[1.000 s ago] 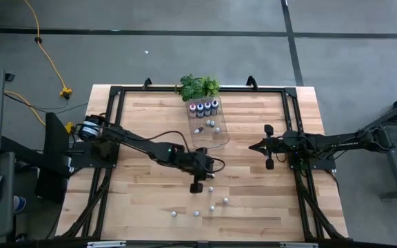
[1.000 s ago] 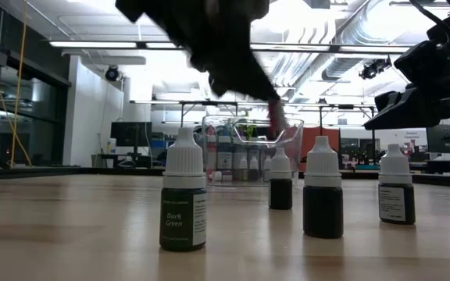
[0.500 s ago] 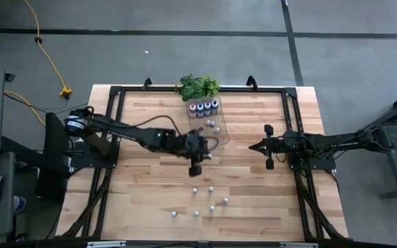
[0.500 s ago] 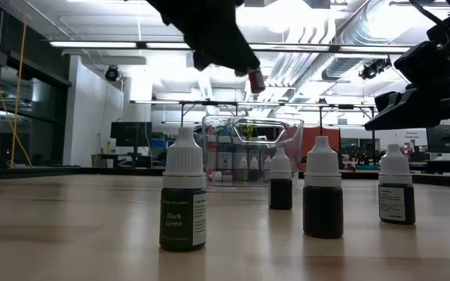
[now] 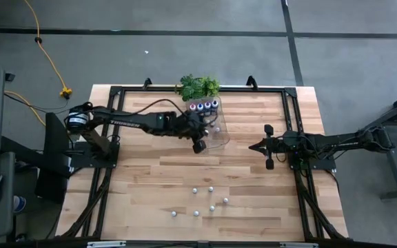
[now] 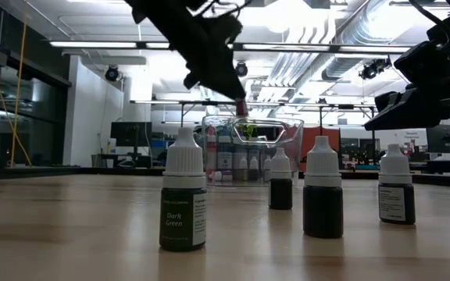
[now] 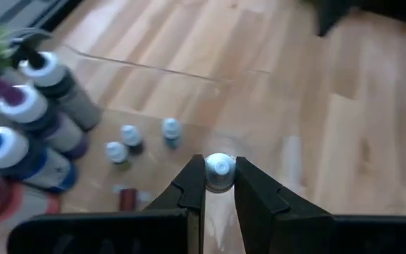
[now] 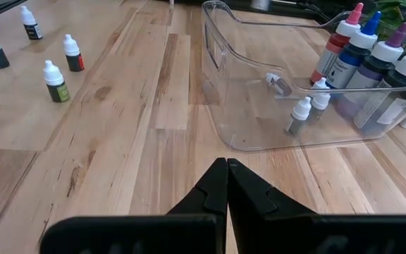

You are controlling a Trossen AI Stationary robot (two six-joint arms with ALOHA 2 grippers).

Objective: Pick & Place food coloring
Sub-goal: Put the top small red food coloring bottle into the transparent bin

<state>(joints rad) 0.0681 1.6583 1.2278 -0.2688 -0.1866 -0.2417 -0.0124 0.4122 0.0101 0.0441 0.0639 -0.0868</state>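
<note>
We are carrying one small bottle (image 7: 219, 171) in left claw (image 5: 199, 146), clenched on it, hovering over near edge of clear tray (image 5: 220, 142) at desk (image 5: 253, 200) far side. Already in tray: four bigger bottles (image 5: 204, 107) along far wall, three small bottles standing (image 8: 310, 106), one lying (image 8: 279, 83). We are judging drop-off as imminent. Still waiting on desk: loose small bottles (image 5: 209, 200) near front edge, about six. Right claw (image 5: 255, 146) is idling beside tray, fingers pressed together, empty.
</note>
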